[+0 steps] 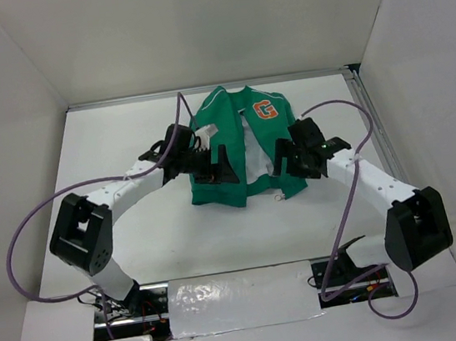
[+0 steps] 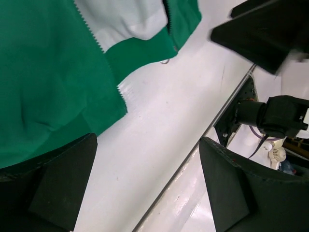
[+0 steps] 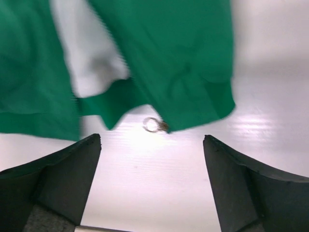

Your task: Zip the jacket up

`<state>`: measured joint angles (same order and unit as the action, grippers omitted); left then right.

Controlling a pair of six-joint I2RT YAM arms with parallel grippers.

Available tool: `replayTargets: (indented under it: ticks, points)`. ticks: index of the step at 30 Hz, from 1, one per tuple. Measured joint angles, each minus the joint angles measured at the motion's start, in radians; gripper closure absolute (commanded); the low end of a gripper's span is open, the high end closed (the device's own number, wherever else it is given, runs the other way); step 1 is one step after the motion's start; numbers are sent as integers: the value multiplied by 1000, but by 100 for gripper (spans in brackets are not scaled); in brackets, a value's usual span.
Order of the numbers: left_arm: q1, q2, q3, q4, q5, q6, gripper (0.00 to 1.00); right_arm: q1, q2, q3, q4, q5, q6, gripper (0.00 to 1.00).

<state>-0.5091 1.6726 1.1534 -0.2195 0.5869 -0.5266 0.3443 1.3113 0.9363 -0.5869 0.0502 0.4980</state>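
The green jacket (image 1: 234, 149) lies flat on the white table, collar at the far side, front open, pale lining showing down the middle, orange "G" patch (image 1: 265, 110) on its left chest. My left gripper (image 1: 215, 170) is open and hovers over the jacket's right front panel near the hem; its view shows green fabric (image 2: 43, 77) and the zipper teeth edge. My right gripper (image 1: 288, 165) is open over the left panel's hem; its view shows the hem (image 3: 183, 63) and a small metal zipper-pull ring (image 3: 151, 125) on the table just ahead of the fingers.
White walls enclose the table on three sides. A metal rail (image 1: 374, 130) runs along the right edge. Purple cables loop from both arms. The right arm shows in the left wrist view (image 2: 275, 116).
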Motion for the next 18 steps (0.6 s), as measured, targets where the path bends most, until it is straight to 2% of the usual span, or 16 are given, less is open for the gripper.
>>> replayTargets:
  ticks: [2, 3, 4, 9, 18]
  points:
    - [-5, -34, -12, -1, -11, 0, 1, 1, 13, -31, -13, 31, 10, 13]
    - [-7, -45, -21, -1, -16, 0, 1, 5, 27, -43, -21, 49, 14, 20]
    - [-7, -52, -33, -1, -19, 0, 1, 7, 44, -52, -30, 63, 18, 22]
    - [-7, -54, -87, -31, -41, 0, 1, 11, 125, -56, -41, 103, 25, 22]
    - [-7, -53, -91, -42, -63, 2, 1, 16, 322, 6, -36, 136, -18, 27]
